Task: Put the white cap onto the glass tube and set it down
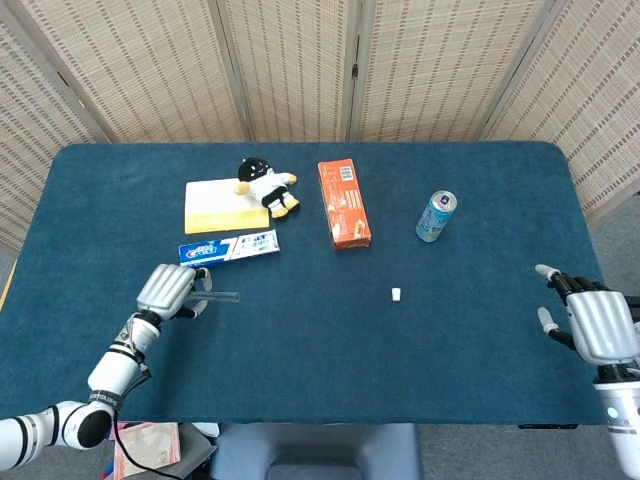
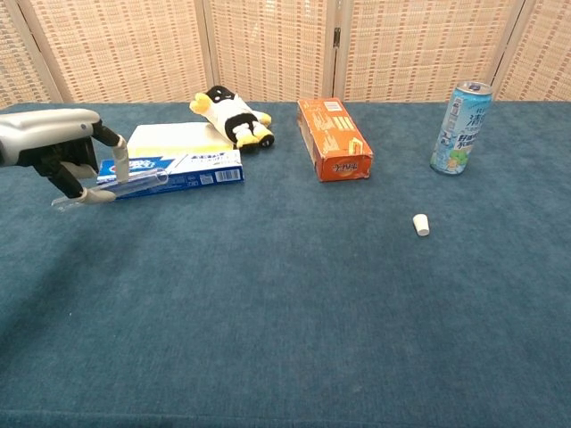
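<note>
The clear glass tube (image 2: 120, 186) hangs nearly level above the cloth at the left of the chest view. The small white cap (image 2: 421, 225) lies on the cloth, right of centre.

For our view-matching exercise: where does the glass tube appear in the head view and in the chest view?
Head view: glass tube in the left hand, lower left, below the toothpaste box.
Chest view: tube far left, held before that box.
Shared landmark: the toothpaste box.
</note>
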`<state>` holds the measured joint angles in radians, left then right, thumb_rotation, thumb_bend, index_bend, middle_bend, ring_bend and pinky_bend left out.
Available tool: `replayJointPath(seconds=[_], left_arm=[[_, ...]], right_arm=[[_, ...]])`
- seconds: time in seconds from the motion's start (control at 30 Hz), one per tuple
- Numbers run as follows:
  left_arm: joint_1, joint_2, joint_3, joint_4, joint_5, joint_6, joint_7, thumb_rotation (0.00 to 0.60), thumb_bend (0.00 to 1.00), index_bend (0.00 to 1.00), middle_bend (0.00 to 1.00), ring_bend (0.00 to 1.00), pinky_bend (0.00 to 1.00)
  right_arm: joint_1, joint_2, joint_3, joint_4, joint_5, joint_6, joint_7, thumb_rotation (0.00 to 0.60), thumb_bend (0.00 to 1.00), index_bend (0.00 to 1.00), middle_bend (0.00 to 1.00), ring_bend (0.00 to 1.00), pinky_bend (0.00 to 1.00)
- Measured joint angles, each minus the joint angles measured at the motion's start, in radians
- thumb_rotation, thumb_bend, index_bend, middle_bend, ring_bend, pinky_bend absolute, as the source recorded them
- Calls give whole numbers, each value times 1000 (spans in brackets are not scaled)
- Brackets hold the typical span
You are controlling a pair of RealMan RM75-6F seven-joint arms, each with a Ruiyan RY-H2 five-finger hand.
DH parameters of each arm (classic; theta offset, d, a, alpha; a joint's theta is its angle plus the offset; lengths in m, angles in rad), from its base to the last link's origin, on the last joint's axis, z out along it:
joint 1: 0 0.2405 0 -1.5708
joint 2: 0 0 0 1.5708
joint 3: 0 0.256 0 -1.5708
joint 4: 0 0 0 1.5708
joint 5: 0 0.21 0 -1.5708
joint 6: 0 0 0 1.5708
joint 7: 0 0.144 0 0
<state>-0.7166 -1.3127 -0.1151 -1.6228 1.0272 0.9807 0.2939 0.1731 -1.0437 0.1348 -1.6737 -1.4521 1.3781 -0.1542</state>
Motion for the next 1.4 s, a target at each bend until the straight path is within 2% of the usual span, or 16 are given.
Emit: replayJointPath(seconds=[0.03,0.17,0.27,0.47,0.7,0.8,1.13,1.4], left_arm=[[7,8,0,-14,12,12,-4,600,426,597,1000,1000,1000],[21,21,4,-49,42,37,4,600,426,597,1000,1000,1000],[27,29,8,-67,51,47,18,600,426,597,1000,1000,1000],[34,36,12,-86,61,60,46,600,426,597,1000,1000,1000],[43,41,16,-104,61,65,64,600,426,598,1000,1000,1000],[45,41,19,-106,62,63,71,600,426,598,1000,1000,1000],[49,38,23,-111,66,56,78,600,426,598,1000,1000,1000],[53,40,25,-110,66,49,78,600,426,597,1000,1000,1000]], right_arm=[[13,1,4,-8,5,-22,-2,600,384,223,520,574,661],[83,6,21,-40,38,-142,-1,600,412,224,730,772,807],[156,3,37,-55,85,-266,-3,600,461,232,852,871,889],[295,-28,60,-48,212,-487,-6,600,623,260,982,995,995],[436,-116,61,37,342,-676,-3,600,794,270,1000,1000,1000],[482,-159,58,83,383,-722,-1,600,824,270,1000,1000,1000],[580,-272,20,213,471,-812,-13,600,840,270,1000,1000,1000],[611,-331,-10,285,502,-833,1,600,840,270,1000,1000,1000]])
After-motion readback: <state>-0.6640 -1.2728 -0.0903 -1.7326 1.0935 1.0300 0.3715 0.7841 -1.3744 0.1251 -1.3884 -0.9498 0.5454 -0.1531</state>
